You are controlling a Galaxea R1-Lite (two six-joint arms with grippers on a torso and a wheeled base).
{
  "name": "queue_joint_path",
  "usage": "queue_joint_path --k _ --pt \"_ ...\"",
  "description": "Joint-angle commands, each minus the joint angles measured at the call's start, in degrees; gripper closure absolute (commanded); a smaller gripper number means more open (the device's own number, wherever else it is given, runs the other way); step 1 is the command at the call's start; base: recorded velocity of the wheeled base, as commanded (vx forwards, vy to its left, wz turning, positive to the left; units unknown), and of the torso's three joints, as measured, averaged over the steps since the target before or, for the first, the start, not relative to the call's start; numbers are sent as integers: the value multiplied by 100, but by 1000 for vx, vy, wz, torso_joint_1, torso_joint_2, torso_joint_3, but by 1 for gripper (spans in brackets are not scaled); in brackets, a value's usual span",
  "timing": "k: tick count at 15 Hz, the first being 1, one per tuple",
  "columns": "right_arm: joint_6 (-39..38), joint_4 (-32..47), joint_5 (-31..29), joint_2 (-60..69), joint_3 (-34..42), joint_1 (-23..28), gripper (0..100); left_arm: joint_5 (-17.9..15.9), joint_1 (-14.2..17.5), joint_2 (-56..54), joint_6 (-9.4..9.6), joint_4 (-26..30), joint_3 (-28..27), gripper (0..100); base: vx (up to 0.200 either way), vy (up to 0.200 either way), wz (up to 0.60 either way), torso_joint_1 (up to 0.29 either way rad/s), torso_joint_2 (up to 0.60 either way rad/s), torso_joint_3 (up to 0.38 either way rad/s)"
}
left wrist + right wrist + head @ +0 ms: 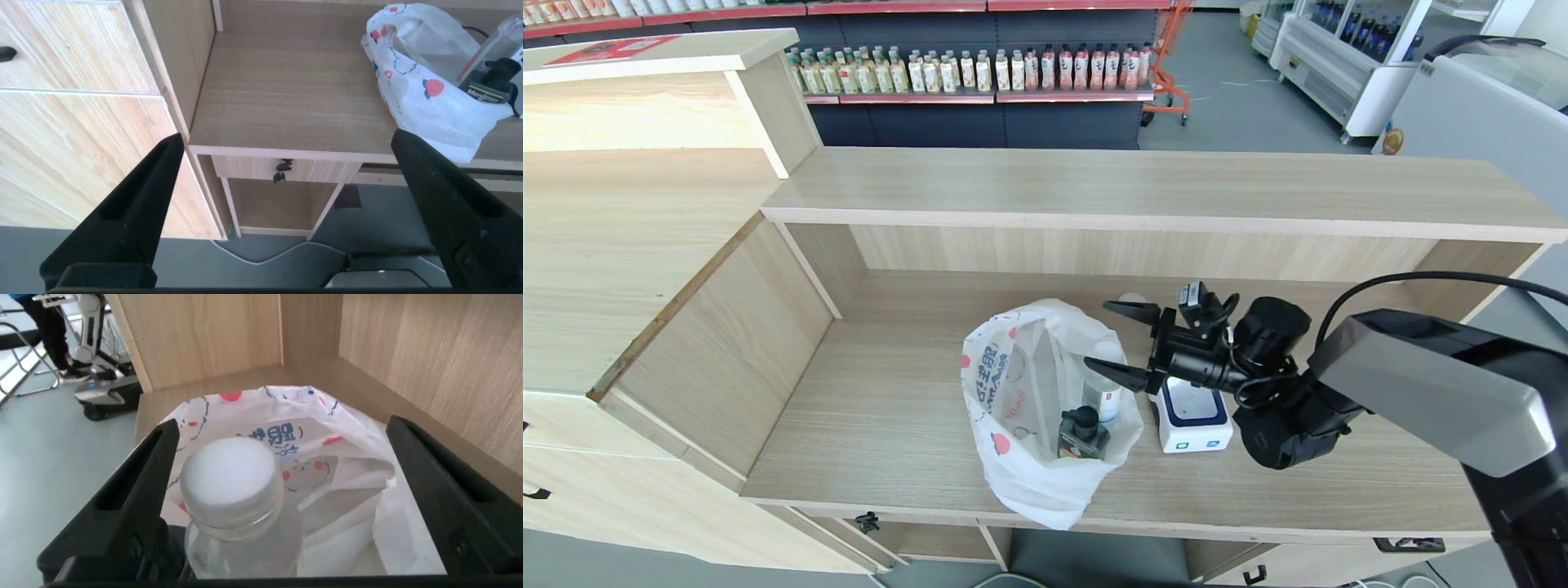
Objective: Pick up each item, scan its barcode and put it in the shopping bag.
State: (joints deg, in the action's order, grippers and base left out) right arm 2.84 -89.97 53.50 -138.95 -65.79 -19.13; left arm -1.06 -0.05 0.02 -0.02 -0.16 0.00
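My right gripper hangs wide open above the bag. The bottle stands inside, so it looks delivered. Left gripper is wide too, idling clear beside the counter.

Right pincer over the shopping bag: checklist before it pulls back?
1. Right pincer open: ok, jaws spread either side of the bottle's cap.
2. Bottle inside the shopping bag: ok.
3. Bottle free of the pincer: ok, the open jaws are not gripping it.
4. Bag mouth open: ok, dark item also inside.
5. Scanner out of the way: ok, beside the bag, under the arm.
6. Left pincer clear: ok, open, off the counter's front edge.
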Motion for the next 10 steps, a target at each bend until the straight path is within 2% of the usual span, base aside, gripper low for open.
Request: queue_joint_path --k 1,6,8,10 --pt "-187 -3 -15 377 -13 -3 0 1 5 -2 -15 -2 0 0 0 0 0 0 0 0" --pt "-662 -3 -24 1072 -162 234 0 1 -4 -2 -15 -2 0 0 0 0 0 0 0 0" --pt "-794 -3 -24 1450 -109 586 0 1 -4 -2 -15 -2 0 0 0 0 0 0 0 0" --pt "-759 322 -33 2021 471 1271 0 1 -4 -2 -15 -2 0 0 0 0 0 0 0 0"
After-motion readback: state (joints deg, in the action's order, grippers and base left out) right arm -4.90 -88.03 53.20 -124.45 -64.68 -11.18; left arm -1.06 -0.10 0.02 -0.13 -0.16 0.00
